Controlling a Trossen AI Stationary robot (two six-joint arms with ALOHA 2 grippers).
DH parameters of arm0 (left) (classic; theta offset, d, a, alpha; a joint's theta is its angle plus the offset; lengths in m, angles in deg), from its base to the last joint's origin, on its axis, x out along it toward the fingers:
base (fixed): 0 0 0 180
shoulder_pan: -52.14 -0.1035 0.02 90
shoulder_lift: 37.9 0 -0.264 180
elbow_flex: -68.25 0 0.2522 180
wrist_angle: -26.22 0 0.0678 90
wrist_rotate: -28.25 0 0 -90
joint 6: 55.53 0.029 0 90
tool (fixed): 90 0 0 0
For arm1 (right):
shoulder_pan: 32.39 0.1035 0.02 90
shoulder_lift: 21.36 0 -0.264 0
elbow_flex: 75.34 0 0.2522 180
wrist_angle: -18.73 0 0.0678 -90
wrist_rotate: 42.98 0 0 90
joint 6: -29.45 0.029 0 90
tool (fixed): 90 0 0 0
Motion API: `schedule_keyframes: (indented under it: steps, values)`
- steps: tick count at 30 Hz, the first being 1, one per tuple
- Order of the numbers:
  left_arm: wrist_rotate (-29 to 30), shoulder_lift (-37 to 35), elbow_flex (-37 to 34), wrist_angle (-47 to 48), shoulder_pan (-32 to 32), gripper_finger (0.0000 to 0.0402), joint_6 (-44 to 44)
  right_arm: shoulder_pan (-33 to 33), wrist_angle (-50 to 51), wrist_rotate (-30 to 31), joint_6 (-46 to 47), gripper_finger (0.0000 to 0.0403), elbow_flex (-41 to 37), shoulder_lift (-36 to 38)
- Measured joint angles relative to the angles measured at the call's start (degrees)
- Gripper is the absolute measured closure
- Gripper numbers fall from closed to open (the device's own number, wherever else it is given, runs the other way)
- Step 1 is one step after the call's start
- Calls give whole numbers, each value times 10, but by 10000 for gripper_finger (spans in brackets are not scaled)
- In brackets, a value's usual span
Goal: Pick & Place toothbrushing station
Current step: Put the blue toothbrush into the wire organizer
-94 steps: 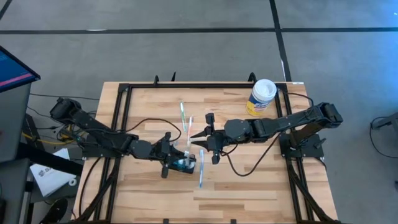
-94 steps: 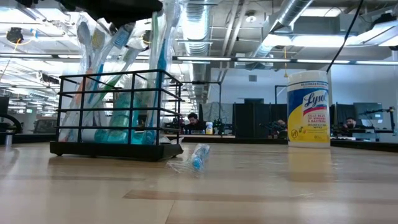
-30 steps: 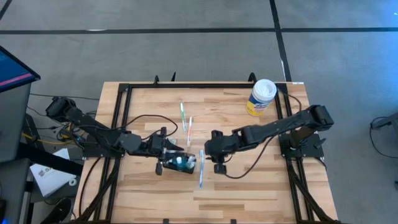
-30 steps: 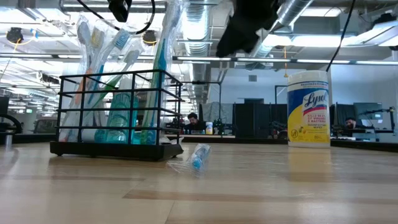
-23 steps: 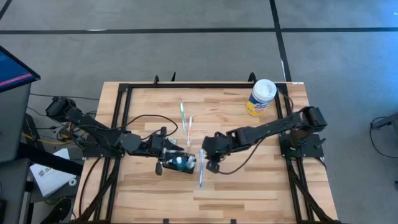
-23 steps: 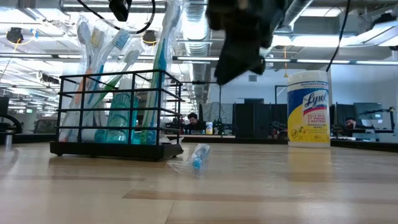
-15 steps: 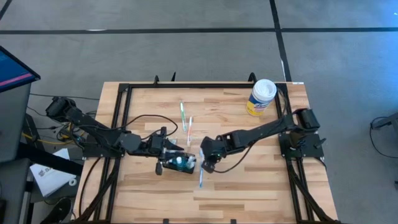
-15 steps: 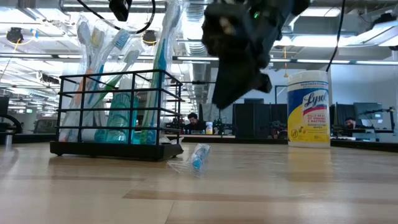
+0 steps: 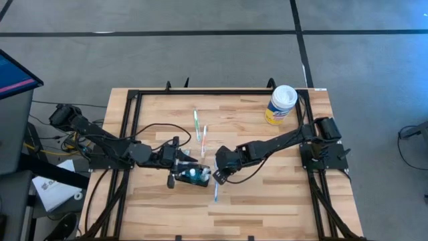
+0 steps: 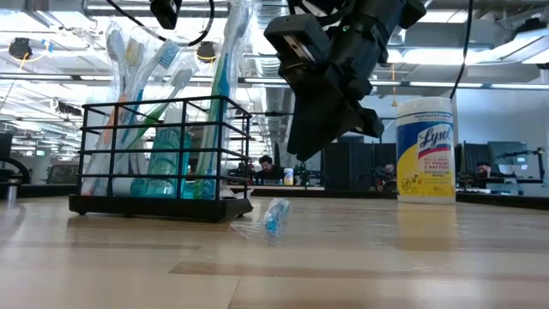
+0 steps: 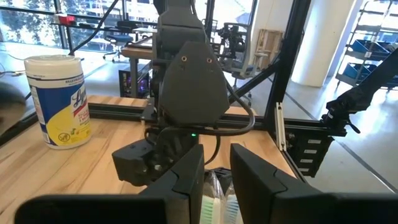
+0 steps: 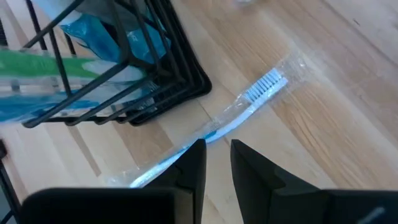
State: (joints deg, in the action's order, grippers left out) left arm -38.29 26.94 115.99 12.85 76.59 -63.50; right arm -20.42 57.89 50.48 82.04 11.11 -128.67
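The toothbrushing station (image 9: 194,177) is a black wire-walled holder (image 10: 163,159) standing on the table with several wrapped toothbrushes upright in it. A wrapped toothbrush (image 12: 249,106) lies flat on the wood just to its right (image 9: 215,193). My right gripper (image 12: 217,163) hangs slanting down over this brush's handle, its fingers narrowly apart with nothing between them. In the low view its tips (image 10: 300,148) are clear above the table. My left gripper (image 9: 182,165) stays level at the holder's left side. Its fingers (image 11: 186,180) are narrowly apart, above the brush tops.
Two more wrapped toothbrushes (image 9: 196,124) (image 9: 204,139) lie on the wood farther back. A yellow-and-white wipes canister (image 9: 281,104) stands at the far right corner. A black frame (image 9: 134,134) runs round the table. Bare wood lies along the near edge.
My right gripper has come down and toward the table's near edge, from above the table's middle to just over the loose toothbrush beside the holder, and its wrist has rolled on the way. The holder and the loose brush have stayed in place.
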Motion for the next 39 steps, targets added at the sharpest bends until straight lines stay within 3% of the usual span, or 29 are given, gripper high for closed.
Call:
schedule_keyframes:
  steps: [7,14,23,29,39]
  values:
    - [0,0,0,0,1,328,0,0,0,7,20,331,-2,-22]
    - [-1,0,0,1,17,327,0,-2,-39,-22,22,285,1,-64]
    - [0,-14,0,-1,35,327,0,-4,-43,11,30,243,-1,-74]
    - [0,-15,0,-1,36,327,0,-3,-49,28,47,244,0,-73]
    - [0,-15,0,-1,36,327,0,1,-55,27,81,281,1,-89]
